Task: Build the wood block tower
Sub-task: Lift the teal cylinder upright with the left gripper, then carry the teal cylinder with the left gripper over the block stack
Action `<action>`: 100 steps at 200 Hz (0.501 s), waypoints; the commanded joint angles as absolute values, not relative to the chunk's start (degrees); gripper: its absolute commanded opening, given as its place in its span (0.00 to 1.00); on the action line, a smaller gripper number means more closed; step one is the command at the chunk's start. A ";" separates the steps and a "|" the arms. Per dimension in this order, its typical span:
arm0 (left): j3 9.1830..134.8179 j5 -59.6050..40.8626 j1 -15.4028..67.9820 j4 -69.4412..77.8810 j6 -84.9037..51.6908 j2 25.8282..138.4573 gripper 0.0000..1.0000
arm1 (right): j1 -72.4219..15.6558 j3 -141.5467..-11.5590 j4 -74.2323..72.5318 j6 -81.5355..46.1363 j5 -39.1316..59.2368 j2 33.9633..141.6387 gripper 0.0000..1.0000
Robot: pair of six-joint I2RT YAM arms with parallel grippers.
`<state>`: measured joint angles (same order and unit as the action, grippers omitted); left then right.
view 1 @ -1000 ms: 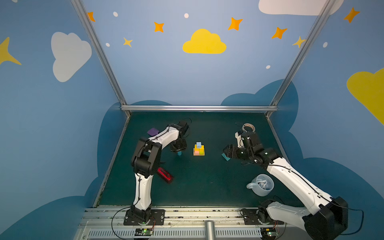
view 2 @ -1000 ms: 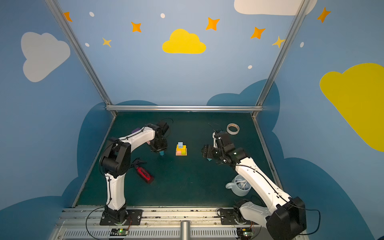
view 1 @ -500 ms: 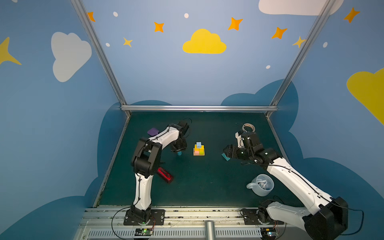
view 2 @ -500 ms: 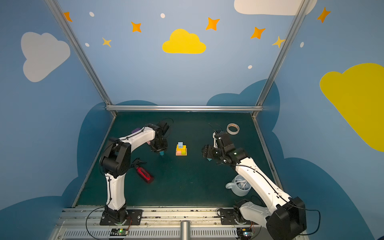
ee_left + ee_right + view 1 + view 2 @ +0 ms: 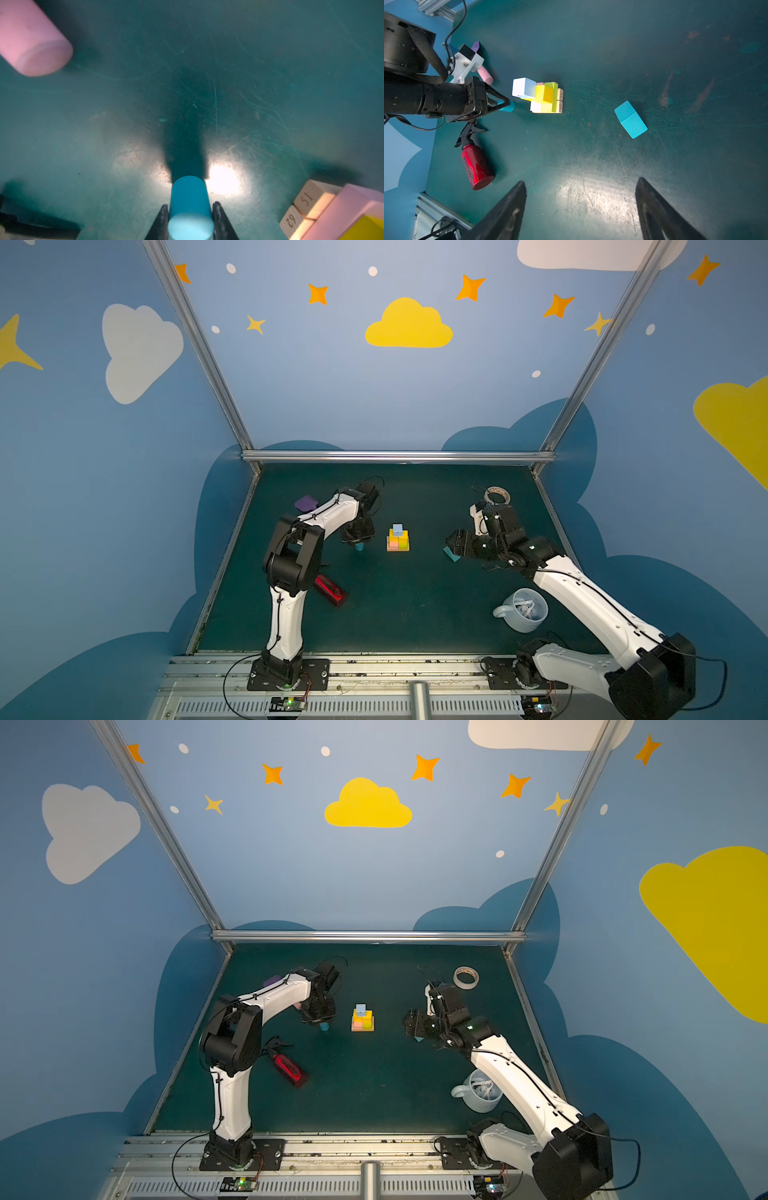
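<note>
On the green mat [image 5: 415, 614]: left gripper [image 5: 190, 205] clamped on the teal cylinder [image 5: 189, 192], right gripper [image 5: 581, 181] empty.
Beside the right arm, the pale mug [image 5: 521, 625] holds white scraps [image 5: 524, 608], too small to name. The gripped cylinder stands just beside the tower [image 5: 397, 539], which is topped by a pale-blue cube. The right jaws gape wide. Only the left wrist view shows numbers on the tan bars [image 5: 307, 205]; only the right wrist view shows the teal house-shape [image 5: 630, 119] whole, lying apart from the tower.
</note>
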<state>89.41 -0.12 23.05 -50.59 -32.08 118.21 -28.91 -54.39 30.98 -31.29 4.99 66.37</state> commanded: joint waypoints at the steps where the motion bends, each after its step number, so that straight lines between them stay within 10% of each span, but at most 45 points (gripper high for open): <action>1: 90.00 0.18 23.21 -52.24 -32.22 119.00 0.24 | -28.65 -53.61 30.42 -31.78 5.14 65.31 0.81; 100: 105.85 -1.25 23.41 -64.93 -26.78 113.38 0.12 | -27.82 -51.82 30.37 -31.67 4.49 64.25 0.81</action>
